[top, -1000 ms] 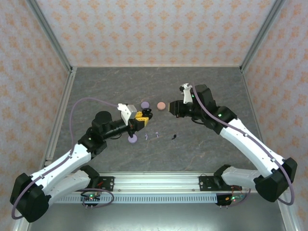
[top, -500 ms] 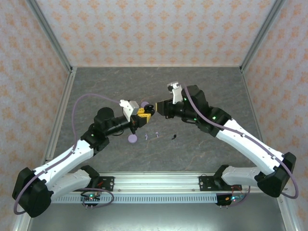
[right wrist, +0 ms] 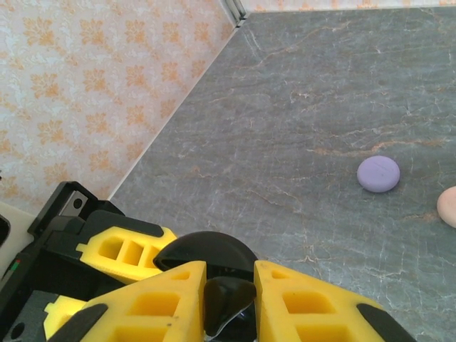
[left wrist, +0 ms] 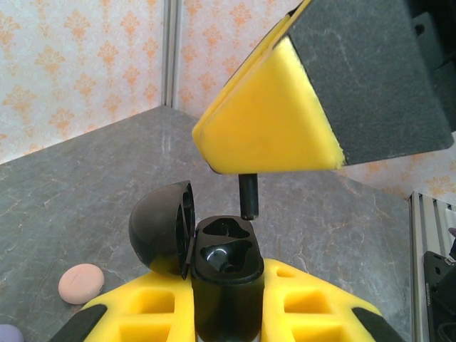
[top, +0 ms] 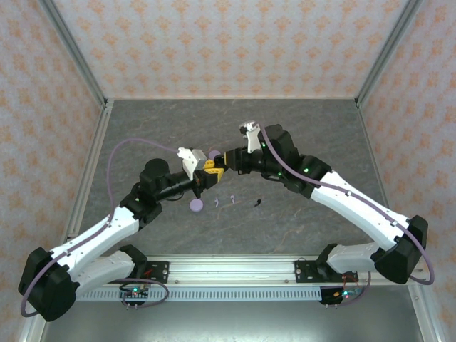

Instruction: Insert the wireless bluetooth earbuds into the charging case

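over table [top: 142,128] centre, right gripper [top: 229,158] has swung in, pinching a black earbud [left wrist: 248,196] just above the open case [left wrist: 222,251] that left gripper [top: 212,171] clamps; stem over slot, insertion looks next.

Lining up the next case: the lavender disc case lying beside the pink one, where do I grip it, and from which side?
Probably across its rounded rim, from straight above: the lavender case lies flat on the table, a low disc, apart from the pink case.
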Available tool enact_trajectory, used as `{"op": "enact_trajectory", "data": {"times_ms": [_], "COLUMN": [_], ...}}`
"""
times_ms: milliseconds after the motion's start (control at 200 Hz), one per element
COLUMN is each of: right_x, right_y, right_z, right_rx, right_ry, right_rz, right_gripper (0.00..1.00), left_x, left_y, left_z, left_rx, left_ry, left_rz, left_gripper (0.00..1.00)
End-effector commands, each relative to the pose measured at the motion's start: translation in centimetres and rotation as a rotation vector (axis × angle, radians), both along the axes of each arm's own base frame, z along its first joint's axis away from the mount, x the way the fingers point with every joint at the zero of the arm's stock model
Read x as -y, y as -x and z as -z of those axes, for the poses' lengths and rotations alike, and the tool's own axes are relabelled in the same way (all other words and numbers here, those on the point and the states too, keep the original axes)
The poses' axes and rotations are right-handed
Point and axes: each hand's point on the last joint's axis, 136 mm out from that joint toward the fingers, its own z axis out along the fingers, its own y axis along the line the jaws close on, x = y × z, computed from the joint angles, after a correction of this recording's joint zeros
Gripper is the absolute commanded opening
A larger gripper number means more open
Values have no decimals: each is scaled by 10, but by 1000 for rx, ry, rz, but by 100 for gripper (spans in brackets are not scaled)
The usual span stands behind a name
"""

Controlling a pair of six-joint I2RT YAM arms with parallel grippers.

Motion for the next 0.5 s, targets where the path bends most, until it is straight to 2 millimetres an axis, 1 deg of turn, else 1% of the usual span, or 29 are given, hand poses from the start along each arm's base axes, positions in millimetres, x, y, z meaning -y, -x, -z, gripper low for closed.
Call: {"op": "enact_trajectory", "data": {"times_ms": [0, 235, 390, 495], "right_x": [-4, -6, -9, -10], "right_y": [-4, -5, -3, 2], "right_z": [-17, 2, 6, 10], "right_rx": [39, 4, -4, -24], "right_ry": [-29, 24, 45, 56], "right_rz": [9, 4, -8, -34], "right_gripper": [23, 23, 23, 23], "left_x": [6, 5, 5, 5], "left_y": [2, 2, 2, 1], "left_z": [-25, -26, -26, -27], "left_rx": [69, 70, 70, 73], "left_ry": [35, 36, 35, 33], "left_rz": [24, 23, 21, 17], "left_gripper": [0, 0, 0, 0]}}
